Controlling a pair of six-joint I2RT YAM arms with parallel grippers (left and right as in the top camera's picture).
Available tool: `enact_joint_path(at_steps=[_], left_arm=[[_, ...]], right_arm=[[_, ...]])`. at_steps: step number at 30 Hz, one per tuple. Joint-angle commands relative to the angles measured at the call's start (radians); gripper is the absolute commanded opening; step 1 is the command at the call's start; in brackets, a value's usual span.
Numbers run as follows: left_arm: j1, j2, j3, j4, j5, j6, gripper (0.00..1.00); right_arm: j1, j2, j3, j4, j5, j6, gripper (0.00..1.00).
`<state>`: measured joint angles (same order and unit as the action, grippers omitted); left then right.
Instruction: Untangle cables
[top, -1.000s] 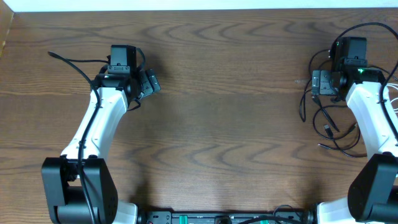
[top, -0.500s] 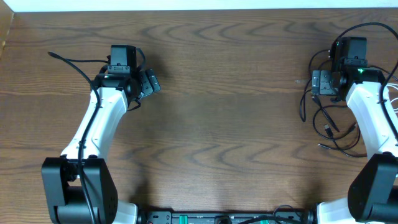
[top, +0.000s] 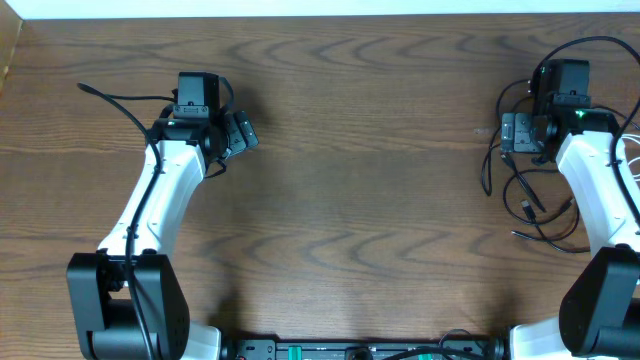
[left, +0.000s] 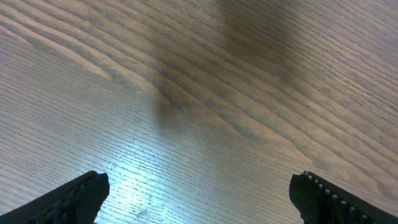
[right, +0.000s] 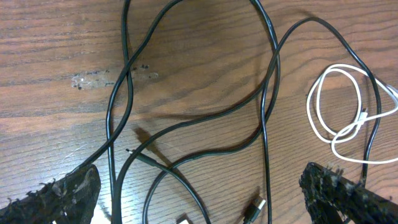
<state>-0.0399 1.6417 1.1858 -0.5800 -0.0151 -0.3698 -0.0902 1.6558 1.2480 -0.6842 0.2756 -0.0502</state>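
The long black cable lies in crossing loops on the wooden table, with a plug end near the bottom of the right wrist view. A white cable is coiled to its right, and a strand of the black one passes over that coil. My right gripper hovers open above the black loops and touches nothing. From overhead, the black cable sprawls around the right gripper at the table's right side. My left gripper is far off at the left, open over bare wood.
The arm's own thicker black wire trails off to the left of the left arm. The table's far edge runs along the top. A scuffed spot marks the wood beside the cables.
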Motion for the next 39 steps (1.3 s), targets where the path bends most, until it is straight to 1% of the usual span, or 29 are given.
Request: enact_joint_path(at_steps=[1,11,12,39], left_arm=[[0.004,0.003,0.009,-0.003,-0.020,-0.009,0.98],[0.004,0.003,0.009,-0.003,-0.020,-0.009,0.97],[0.004,0.003,0.009,-0.003,-0.020,-0.009,0.98],[0.004,0.003,0.009,-0.003,-0.020,-0.009,0.98]], right_arm=[[-0.001,0.007,0.007,-0.002,-0.006,0.012,0.99],[0.000,0.007,0.007,-0.002,-0.006,0.012,0.99],[0.000,0.007,0.007,-0.002,-0.006,0.012,0.99],[0.000,0.007,0.007,-0.002,-0.006,0.012,0.99]])
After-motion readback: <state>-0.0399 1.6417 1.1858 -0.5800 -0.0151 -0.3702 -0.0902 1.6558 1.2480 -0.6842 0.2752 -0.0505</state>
